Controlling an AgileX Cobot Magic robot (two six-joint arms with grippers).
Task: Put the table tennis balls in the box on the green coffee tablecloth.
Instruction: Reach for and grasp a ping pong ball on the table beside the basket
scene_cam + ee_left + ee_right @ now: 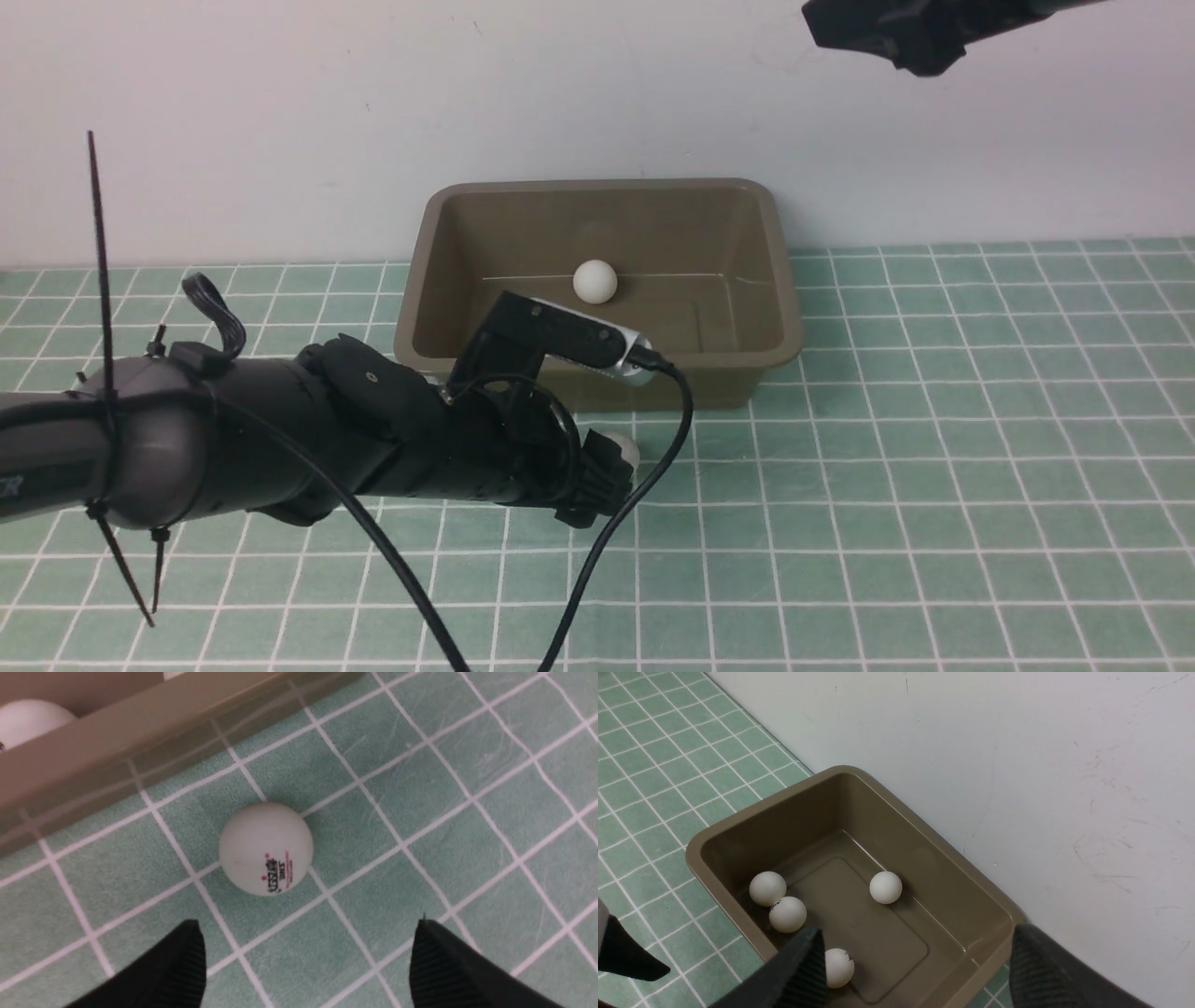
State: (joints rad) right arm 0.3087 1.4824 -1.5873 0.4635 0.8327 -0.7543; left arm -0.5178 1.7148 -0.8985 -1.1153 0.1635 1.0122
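Your left gripper [306, 926] sits low over the green checked cloth [420, 788], just in front of the brown box [597, 201]. Its 2 fingers [173, 970] are spread wide with nothing between them. The loose ball [266, 848] lies on the cloth just past the fingertips, touching neither. Its red and black print faces the wrist camera. It is near the box's front wall but apart from it.

Your right gripper [915, 931] hangs high above the box's right end, its fingers also spread and empty. From there you see 4 balls inside the box. The back ball [886, 887] rests alone by the far long wall. The paired balls [787, 914] lie close together by the near long wall. The last ball [840, 968] is partly hidden behind a finger. The box stands on the cloth, close against the white wall [280, 112].
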